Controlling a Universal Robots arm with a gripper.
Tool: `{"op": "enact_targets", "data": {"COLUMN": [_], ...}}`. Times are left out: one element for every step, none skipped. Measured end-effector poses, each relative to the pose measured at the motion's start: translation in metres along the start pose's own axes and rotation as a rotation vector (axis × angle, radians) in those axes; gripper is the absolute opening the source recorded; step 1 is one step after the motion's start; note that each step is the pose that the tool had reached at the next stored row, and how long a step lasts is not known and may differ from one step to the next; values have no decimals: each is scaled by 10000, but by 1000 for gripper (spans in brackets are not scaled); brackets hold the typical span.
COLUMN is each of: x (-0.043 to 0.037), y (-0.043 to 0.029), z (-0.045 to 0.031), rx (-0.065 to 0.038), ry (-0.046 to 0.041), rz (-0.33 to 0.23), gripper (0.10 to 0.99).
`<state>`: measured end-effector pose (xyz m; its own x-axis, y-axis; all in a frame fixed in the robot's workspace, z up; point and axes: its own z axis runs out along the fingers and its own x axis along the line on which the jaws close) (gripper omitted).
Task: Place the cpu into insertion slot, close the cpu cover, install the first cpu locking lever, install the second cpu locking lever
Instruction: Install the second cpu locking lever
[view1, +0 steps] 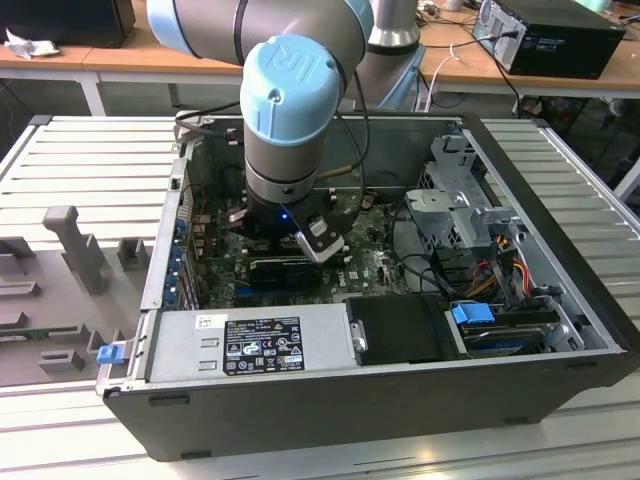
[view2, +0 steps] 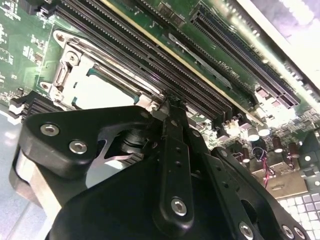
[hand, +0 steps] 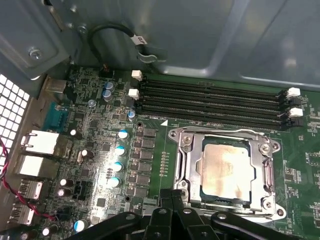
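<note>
At six o'clock in the first wrist view our gripper hangs at the socket's edge, jaws seemingly together, holding nothing we see. At four, the cpu sits seated under the closed cpu cover, ready for levers.

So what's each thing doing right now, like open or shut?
cpu: seated flat in the slot, its top showing through the cover's cut-out.
cover: closed down over the cpu.
slot: filled by the cpu.
gripper: fingers together, tips low at the cover's edge, holding nothing.
memory slots: one holds a module, the others empty.
computer case: side open.
</note>
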<state>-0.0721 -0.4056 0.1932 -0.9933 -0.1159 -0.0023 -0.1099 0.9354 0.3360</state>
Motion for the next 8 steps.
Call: {"op": "enact_targets", "data": {"x": [10, 12, 12, 12, 13, 13, 14, 13], "y": [1, 2, 2, 1, 1, 1, 4, 9], "z": [2, 2, 2, 3, 3, 3, -6, -18], "rx": [0, -1, -1, -3, -3, -4, -2, -8], "ry": [-1, -1, 0, -1, -1, -1, -1, -5], "rz": [0, 0, -2, -2, -2, -1, 0, -1], "gripper": [106, 106, 106, 106, 106, 106, 106, 106]}}
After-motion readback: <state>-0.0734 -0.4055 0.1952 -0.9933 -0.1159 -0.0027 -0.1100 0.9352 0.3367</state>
